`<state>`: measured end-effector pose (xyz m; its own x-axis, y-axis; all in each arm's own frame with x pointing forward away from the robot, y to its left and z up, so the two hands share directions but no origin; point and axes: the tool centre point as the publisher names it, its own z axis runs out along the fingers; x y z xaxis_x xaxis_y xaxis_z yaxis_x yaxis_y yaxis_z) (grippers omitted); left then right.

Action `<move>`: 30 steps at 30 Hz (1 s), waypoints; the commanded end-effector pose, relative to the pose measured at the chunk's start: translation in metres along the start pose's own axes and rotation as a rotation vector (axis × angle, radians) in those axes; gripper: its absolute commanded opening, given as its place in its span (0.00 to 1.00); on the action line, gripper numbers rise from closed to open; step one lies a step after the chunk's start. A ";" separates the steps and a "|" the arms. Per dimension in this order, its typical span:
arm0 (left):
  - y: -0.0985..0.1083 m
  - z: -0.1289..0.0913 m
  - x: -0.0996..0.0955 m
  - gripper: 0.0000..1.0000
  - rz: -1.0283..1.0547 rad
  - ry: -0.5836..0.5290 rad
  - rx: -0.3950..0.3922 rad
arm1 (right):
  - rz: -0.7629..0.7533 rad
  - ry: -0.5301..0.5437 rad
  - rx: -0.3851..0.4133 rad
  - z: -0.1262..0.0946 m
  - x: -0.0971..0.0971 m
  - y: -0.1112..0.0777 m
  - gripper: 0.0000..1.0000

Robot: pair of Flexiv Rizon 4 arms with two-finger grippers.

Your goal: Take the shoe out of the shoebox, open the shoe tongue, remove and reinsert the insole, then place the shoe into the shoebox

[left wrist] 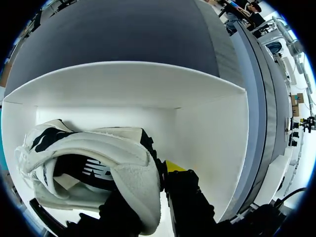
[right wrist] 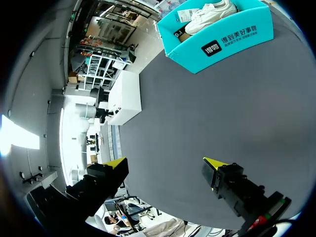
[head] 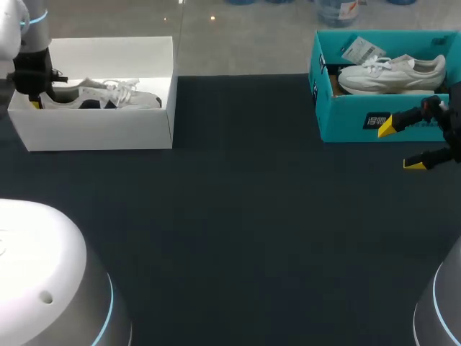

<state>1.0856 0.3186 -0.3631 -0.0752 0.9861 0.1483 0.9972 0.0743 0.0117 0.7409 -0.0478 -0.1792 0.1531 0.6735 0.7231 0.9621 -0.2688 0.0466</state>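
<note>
Shoe (head: 108, 95): in white box (head: 94, 131), table's (head: 238, 216) far-left corner.
Left gripper (left wrist: 154, 178): inside that box, fingers clamping the shoe's heel.
Right gripper (head: 400, 145): fingers wide, just before teal box (head: 353, 119), far-right corner.

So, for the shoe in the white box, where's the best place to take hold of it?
Probably the heel collar, from straight above. The shoe sits on its sole in the white shoebox, opening up, heel at the end where the left end effector is; the box walls block a sideways approach.
</note>
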 end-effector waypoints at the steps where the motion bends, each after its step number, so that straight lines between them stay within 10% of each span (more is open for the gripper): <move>1: 0.006 0.007 -0.002 0.00 0.003 0.007 0.015 | 0.001 -0.004 -0.001 0.000 0.000 -0.001 1.00; 18: 0.000 0.025 0.001 0.00 0.017 0.029 0.047 | 0.001 -0.004 -0.001 0.000 0.000 -0.001 1.00; 22: -0.002 0.023 0.001 0.53 0.020 0.030 0.052 | 0.001 -0.004 -0.001 0.000 0.000 -0.001 1.00; 24: -0.002 0.019 0.001 1.00 0.017 0.027 0.052 | 0.001 -0.004 -0.001 0.000 0.000 -0.001 1.00; 30: -0.004 -0.012 -0.004 1.00 0.000 -0.005 0.048 | 0.001 -0.004 -0.001 0.000 0.000 -0.001 1.00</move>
<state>1.0855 0.3143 -0.3707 -0.0751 0.9868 0.1437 0.9962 0.0807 -0.0337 0.7409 -0.0478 -0.1792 0.1531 0.6735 0.7231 0.9621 -0.2688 0.0466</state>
